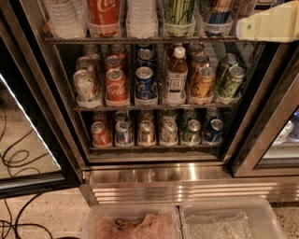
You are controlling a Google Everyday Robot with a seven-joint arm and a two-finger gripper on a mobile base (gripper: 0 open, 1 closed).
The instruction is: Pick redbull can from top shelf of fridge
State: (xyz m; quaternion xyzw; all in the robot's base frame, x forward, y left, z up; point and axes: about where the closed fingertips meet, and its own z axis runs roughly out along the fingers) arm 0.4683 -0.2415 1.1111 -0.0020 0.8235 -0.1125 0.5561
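Single camera — high, tilted down at open fridge (177,179), mid-range — gripper (259,25) upper right.

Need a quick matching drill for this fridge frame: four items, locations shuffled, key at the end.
Items
1. redbull can
2. Coca-Cola can
3. bottle
4. gripper

Places
A. middle shelf, centre
B. top shelf, left part
C. top shelf, right part
D. upper right of the view, just right of the top-shelf drinks

Pairs: 1-C, 2-B, 3-A, 4-D
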